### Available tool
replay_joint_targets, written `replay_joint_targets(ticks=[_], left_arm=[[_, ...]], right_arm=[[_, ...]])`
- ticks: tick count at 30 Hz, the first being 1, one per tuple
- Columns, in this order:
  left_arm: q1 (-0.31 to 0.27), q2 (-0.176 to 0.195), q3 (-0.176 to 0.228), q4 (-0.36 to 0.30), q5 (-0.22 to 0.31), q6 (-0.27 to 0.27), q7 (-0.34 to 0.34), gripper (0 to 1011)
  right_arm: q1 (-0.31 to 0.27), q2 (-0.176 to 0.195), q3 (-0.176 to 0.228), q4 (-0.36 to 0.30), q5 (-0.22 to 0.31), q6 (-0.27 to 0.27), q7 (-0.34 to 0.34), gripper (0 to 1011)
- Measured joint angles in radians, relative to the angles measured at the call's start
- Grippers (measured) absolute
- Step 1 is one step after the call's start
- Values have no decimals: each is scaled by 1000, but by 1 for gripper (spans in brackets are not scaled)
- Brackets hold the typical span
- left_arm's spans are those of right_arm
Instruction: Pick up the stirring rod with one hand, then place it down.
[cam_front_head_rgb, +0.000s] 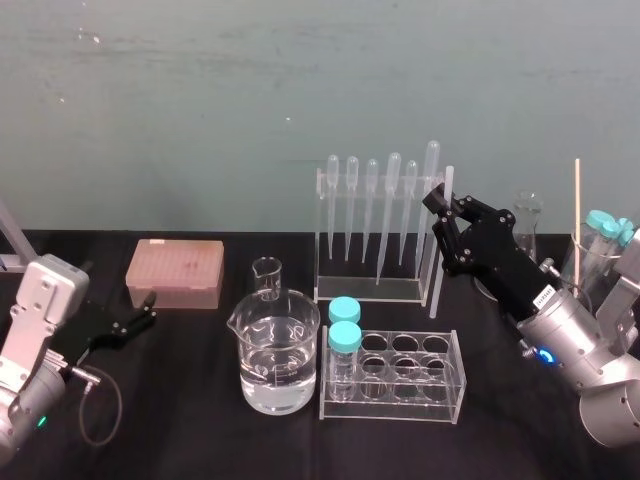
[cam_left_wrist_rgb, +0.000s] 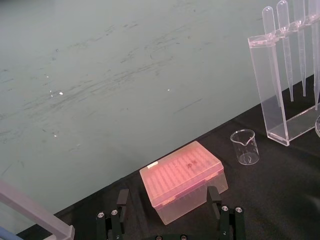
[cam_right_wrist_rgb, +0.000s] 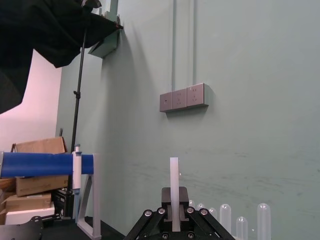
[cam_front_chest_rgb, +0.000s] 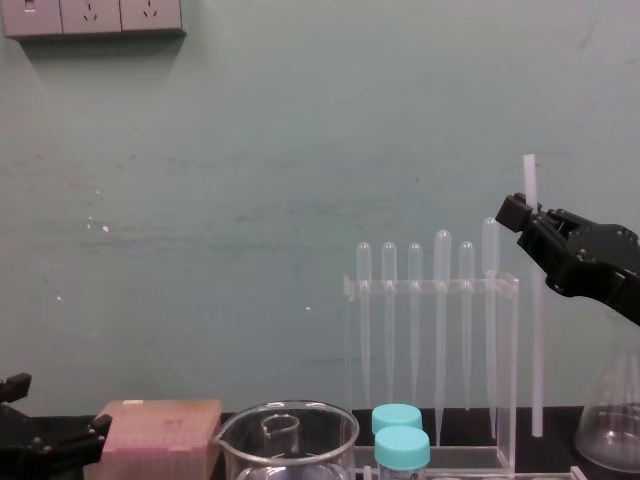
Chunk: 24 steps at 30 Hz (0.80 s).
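Observation:
The stirring rod (cam_front_head_rgb: 441, 245) is a thin translucent-white stick standing nearly upright just right of the pipette rack (cam_front_head_rgb: 372, 232). My right gripper (cam_front_head_rgb: 441, 207) is shut on it near its upper part, with a short piece sticking out above the fingers. In the chest view the stirring rod (cam_front_chest_rgb: 533, 330) hangs down from the right gripper (cam_front_chest_rgb: 522, 214), its lower end close to the table; whether it touches I cannot tell. The right wrist view shows the stirring rod (cam_right_wrist_rgb: 174, 187) pinched between the pads. My left gripper (cam_front_head_rgb: 143, 318) rests low at the left, open (cam_left_wrist_rgb: 167, 220).
A pink tip box (cam_front_head_rgb: 175, 272), a small beaker (cam_front_head_rgb: 267, 276) and a large beaker of water (cam_front_head_rgb: 279, 358) stand left of centre. A clear tube rack (cam_front_head_rgb: 400, 375) holds two blue-capped tubes. A flask (cam_front_head_rgb: 528, 222) and a beaker with a wooden stick (cam_front_head_rgb: 597, 255) stand at the right.

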<state>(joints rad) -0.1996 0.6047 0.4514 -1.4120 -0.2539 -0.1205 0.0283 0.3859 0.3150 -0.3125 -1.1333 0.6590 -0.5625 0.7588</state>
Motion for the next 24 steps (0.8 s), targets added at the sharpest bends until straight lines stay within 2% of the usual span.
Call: replay_joint_targets(ticks=[24], left_arm=[[0, 0, 0, 0, 0, 0, 0, 1000]], right_arm=[[0, 0, 0, 0, 0, 0, 0, 71]])
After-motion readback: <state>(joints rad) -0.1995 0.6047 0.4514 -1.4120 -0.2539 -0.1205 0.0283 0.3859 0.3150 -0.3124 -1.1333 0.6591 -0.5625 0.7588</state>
